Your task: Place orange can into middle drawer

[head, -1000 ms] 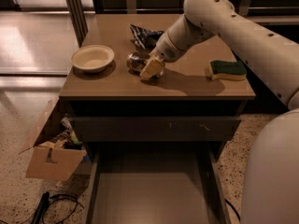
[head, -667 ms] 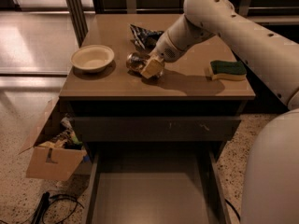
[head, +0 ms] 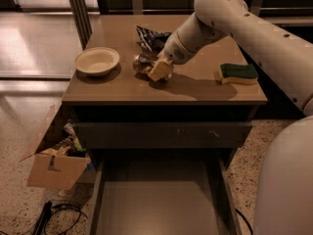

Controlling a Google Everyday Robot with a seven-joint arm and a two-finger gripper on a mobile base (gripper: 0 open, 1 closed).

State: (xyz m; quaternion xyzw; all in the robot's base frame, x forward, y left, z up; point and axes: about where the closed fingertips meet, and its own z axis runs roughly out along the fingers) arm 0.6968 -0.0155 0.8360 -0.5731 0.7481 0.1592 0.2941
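Observation:
The orange can (head: 142, 63) is a shiny bronze and silver can on the tabletop, just right of the bowl. My gripper (head: 159, 69) is down at the can's right side, touching or nearly touching it, and the white arm (head: 230, 18) reaches in from the upper right. The middle drawer (head: 156, 204) is pulled open at the bottom of the view, showing a plain grey floor with nothing on it. It lies well below and in front of the can.
A dark foil snack bag (head: 150, 36) lies just behind the can. A cream bowl (head: 97, 60) sits at the table's left and a green-and-yellow sponge (head: 238, 73) at its right. A closed scuffed drawer front (head: 161, 134) is above the open drawer. A cardboard box (head: 55, 160) stands on the floor at left.

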